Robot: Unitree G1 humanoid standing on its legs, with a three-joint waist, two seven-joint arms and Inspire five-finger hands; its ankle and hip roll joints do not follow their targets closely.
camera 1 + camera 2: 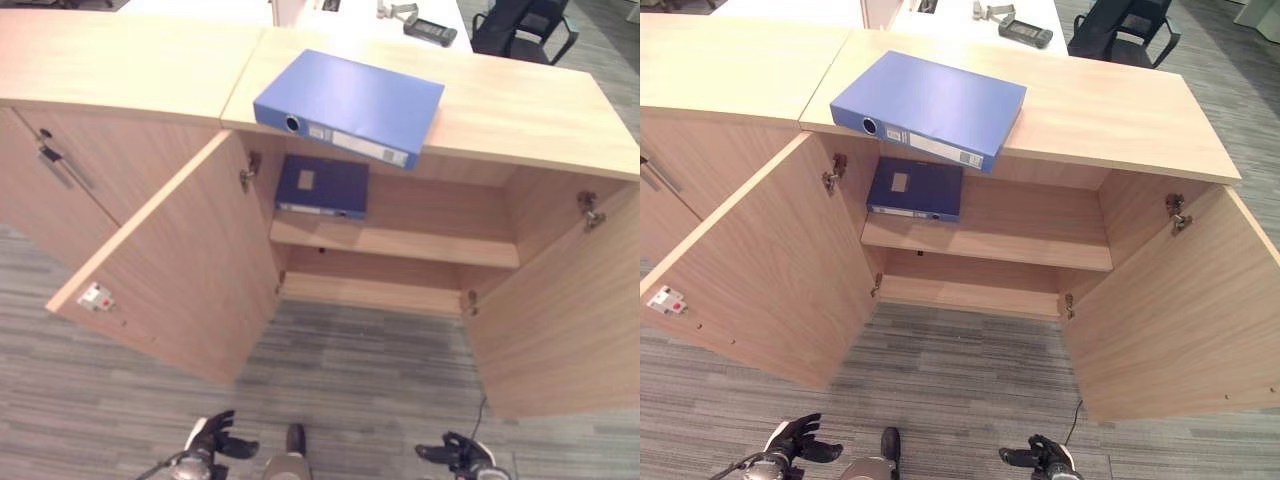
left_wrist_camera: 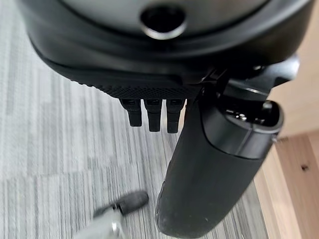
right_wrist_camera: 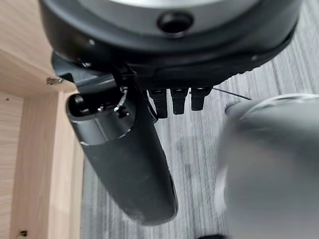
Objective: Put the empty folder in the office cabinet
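Folder [image 1: 350, 105] flat atop cabinet [image 1: 520, 110], 12 o'clock; doors open for shelving; left robot hand [image 1: 212, 438] and right robot hand [image 1: 452, 455] low, fingers relaxed, empty.

A light blue folder [image 1: 350, 105] lies on the cabinet top [image 1: 520, 115]; a darker one [image 1: 322, 187] on its shelf [image 1: 430, 240].

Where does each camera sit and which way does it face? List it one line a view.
Left eye view: on the head, looking down at the open cabinet, blue folder on top; both robot hands low.
Right eye view: same scene, slightly shifted.
Left wrist view: along the left robot hand, fingers relaxed, toward floor.
Right wrist view: along the right robot hand, relaxed, toward floor.
Shared: both eye views show the folder.
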